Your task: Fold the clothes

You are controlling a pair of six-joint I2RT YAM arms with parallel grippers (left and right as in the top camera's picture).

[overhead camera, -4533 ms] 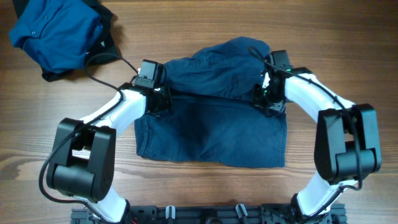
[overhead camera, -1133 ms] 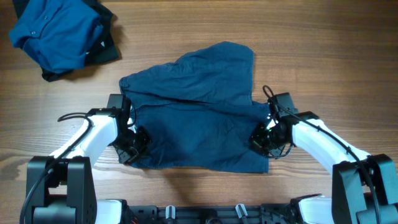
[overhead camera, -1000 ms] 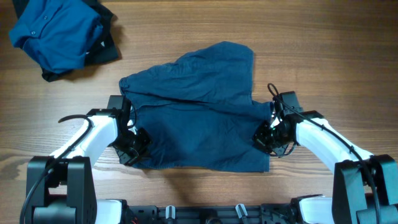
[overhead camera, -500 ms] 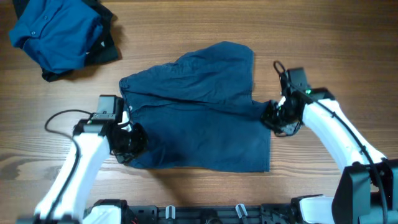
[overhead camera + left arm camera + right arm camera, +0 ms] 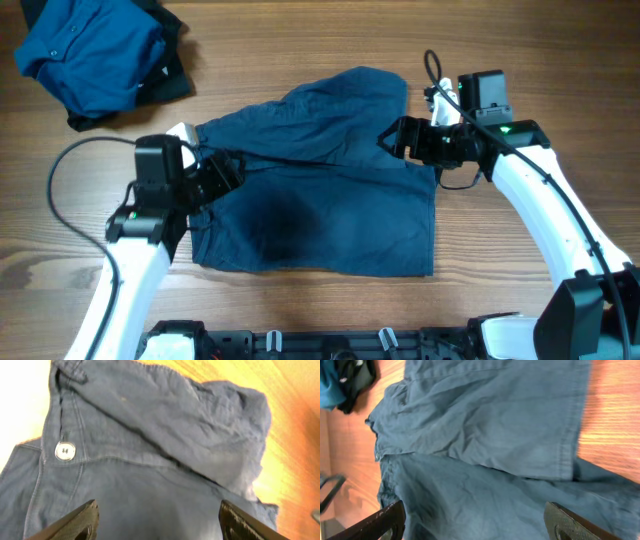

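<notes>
Folding begun, far from finished.
Finds navy shorts (image 5: 320, 200) mid-desk (image 5: 540, 60), apparently doubled once, upper layer rumpled and skewed toward the far right; judges a smoothing and at least one further fold due. Notes left gripper (image 5: 225, 175) by the waistband and right gripper (image 5: 393, 140) at the upper right edge, both spread wide, holding nothing. Records blue shirt (image 5: 90, 50) heaped far left, unfolded.

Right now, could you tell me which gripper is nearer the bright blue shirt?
Left. The left gripper is over the edge of the navy shorts facing the shirt; the right gripper is across the shorts, farther off.
</notes>
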